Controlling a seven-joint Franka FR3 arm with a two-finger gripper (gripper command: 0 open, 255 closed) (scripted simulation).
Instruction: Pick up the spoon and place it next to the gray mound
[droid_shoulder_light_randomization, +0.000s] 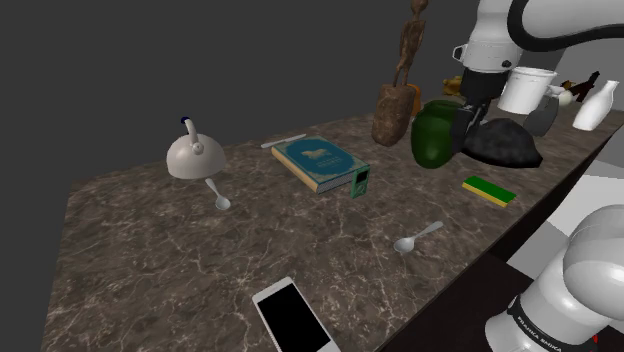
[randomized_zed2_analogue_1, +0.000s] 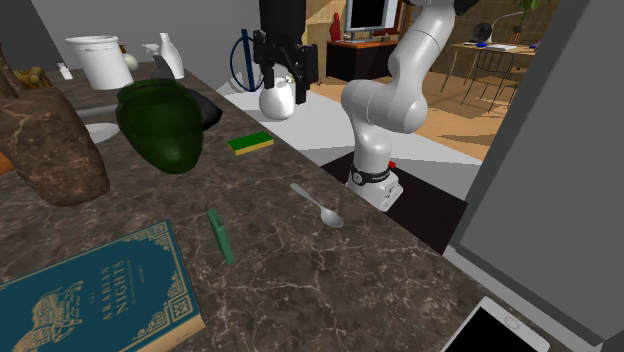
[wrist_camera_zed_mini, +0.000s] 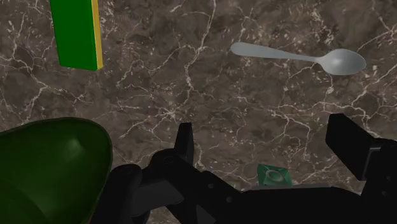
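End effector hangs above the dark marbled table, fingers spread wide and gripping nothing. The pale grey spoon lies flat and untouched on the table, near the edge by the robot's stand. The dark grey lumpy mound sits well apart from it, beyond a flat green block with a yellow edge. Assessment: nothing is accomplished yet; descent, grasp, carry and placement all remain.

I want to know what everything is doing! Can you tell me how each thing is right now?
Tool: open, holding nothing.
Sponge: lying flat.
Spoon near the sponge: lying flat, not touched.
Other spoon: lying flat.
Book: closed, lying flat.
Phone: lying flat, screen black.
Green vase: standing upright.
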